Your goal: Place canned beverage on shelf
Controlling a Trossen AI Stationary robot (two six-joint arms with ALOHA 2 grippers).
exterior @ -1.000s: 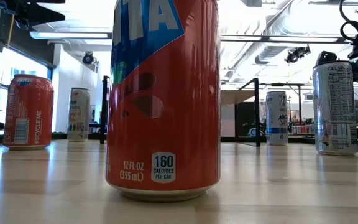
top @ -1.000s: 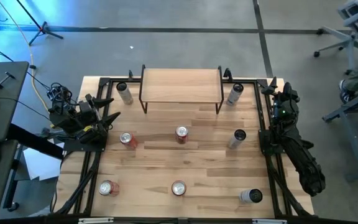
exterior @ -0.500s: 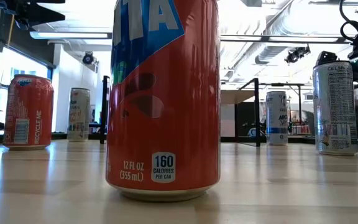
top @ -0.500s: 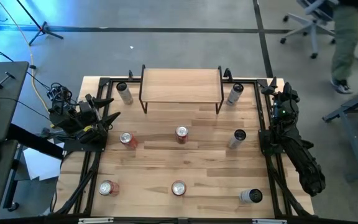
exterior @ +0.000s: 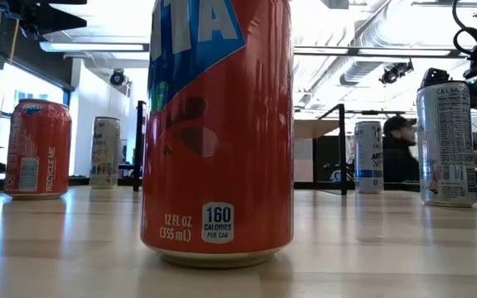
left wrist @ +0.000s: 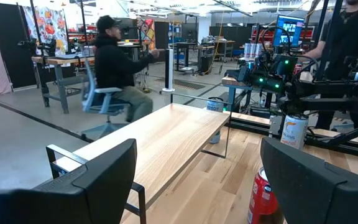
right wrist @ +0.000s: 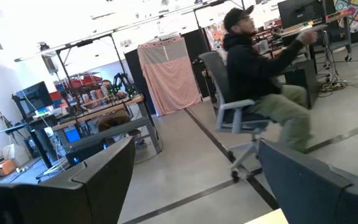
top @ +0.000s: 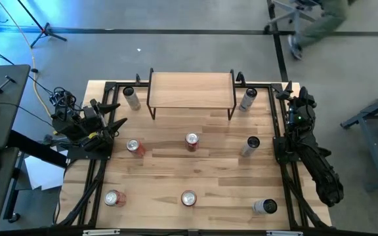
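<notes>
Now both my arms wait at the sides.
Left end effector [top: 115,117] and right end effector [top: 293,92] are released, holding nothing; shelf [top: 191,89] at upper middle is bare.

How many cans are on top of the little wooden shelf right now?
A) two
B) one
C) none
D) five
C. Seen from above, the top board of the shelf is bare, and every can stands on the table around it, such as the red can in front and the silver cans at its two ends.
</notes>
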